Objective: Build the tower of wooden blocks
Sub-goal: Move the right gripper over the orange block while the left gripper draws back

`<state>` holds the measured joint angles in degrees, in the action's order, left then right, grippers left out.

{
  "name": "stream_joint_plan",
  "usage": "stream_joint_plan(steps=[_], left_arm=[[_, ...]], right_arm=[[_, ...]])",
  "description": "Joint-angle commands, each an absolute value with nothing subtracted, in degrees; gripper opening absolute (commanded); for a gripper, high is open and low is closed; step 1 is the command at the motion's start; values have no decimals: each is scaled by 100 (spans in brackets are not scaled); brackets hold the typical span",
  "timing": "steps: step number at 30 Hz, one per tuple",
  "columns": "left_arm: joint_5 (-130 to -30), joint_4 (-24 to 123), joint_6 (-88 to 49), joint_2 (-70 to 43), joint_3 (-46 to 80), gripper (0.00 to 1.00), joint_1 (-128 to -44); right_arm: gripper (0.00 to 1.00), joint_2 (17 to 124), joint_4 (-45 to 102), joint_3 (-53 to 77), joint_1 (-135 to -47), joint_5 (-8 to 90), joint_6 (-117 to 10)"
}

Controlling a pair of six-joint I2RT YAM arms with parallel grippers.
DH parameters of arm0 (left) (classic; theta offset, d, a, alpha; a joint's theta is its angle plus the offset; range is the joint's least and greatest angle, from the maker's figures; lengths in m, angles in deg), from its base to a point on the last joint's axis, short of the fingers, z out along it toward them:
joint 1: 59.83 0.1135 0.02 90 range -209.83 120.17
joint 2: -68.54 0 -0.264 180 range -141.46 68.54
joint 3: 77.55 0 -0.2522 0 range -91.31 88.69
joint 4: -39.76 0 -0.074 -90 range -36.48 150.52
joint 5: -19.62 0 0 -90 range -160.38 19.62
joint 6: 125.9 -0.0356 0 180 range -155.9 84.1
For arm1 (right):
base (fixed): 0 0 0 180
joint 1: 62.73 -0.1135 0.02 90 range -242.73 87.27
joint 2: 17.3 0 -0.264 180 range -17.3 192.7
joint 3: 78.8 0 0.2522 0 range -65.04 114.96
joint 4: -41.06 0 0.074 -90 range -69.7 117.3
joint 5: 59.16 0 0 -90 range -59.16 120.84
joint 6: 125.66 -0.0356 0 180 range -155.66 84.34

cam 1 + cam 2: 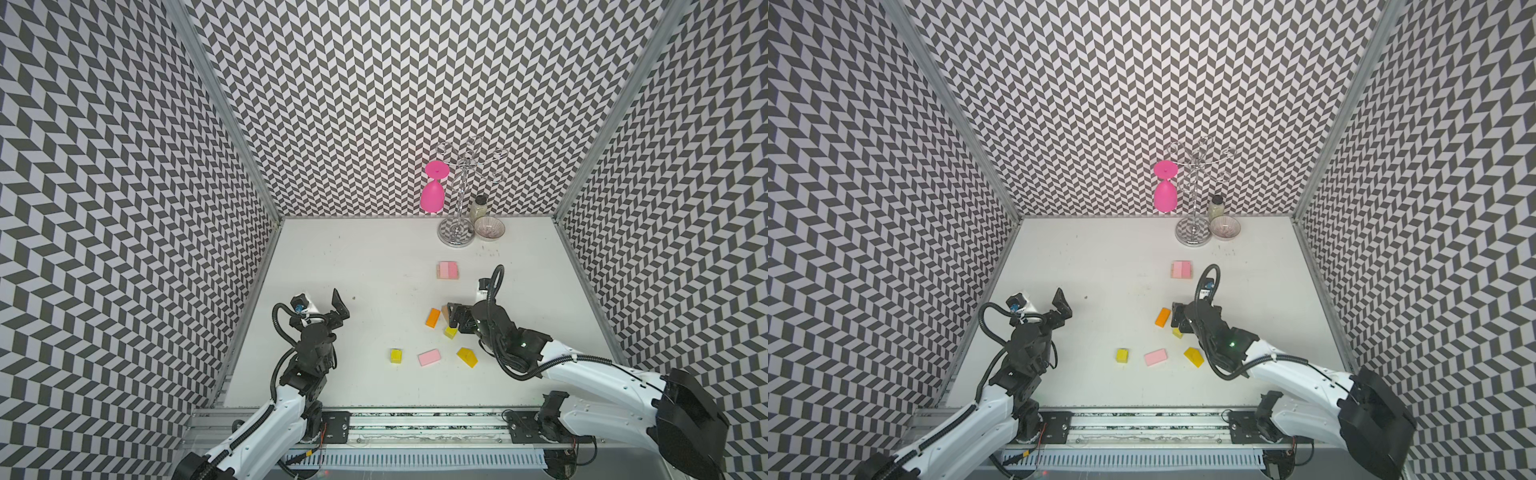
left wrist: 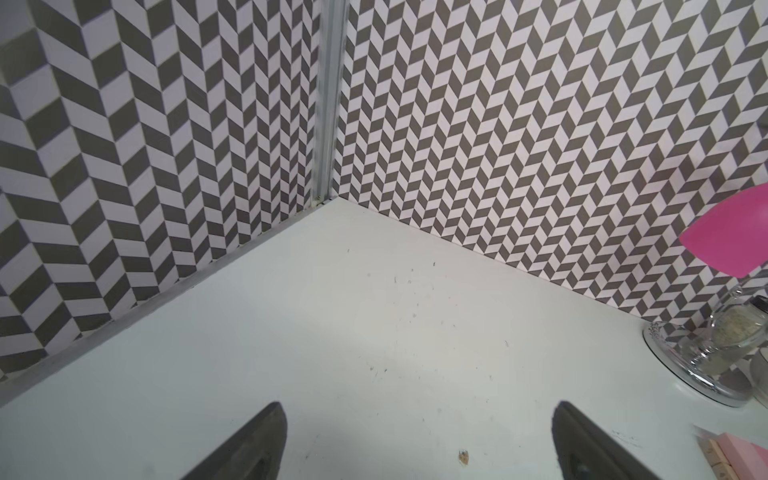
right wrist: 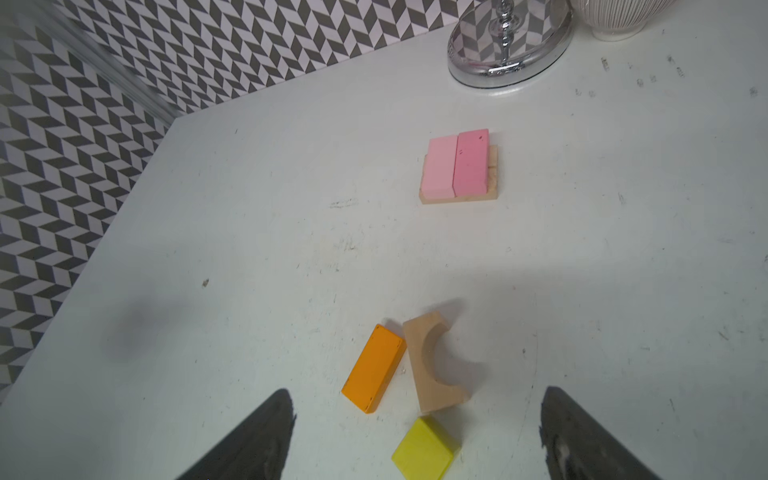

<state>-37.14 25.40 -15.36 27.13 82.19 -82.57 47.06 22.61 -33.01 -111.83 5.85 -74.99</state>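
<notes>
Ahead of the spread, empty right gripper [image 3: 417, 390], pink wooden bars [image 3: 455, 164] are laid on tan wooden bars [image 3: 457, 198]; rest unstacked; left gripper [image 2: 417, 403] released.

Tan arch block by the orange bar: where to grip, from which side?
From above: the tan arch lies flat, notch opening sideways. Pinch across notch and straight back, its thinnest span. The orange bar crowds that back at one corner, so probably a tight fit.
</notes>
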Motion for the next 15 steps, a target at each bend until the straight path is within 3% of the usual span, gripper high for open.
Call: stream_joint_plan(steps=[1,8,15], left_arm=[[-3939,2561,-1392,2573,7983,100,-8280],[-3576,3045,-1114,1980,7562,100,-8469],[-3442,3430,-977,1728,7323,100,-8536]], right_arm=[[91,4751,2222,-3425,-11396,-67,-7931],[86,5325,2920,-3503,-11395,-527,-7961],[73,5652,2676,-3008,-11678,-612,-8052]])
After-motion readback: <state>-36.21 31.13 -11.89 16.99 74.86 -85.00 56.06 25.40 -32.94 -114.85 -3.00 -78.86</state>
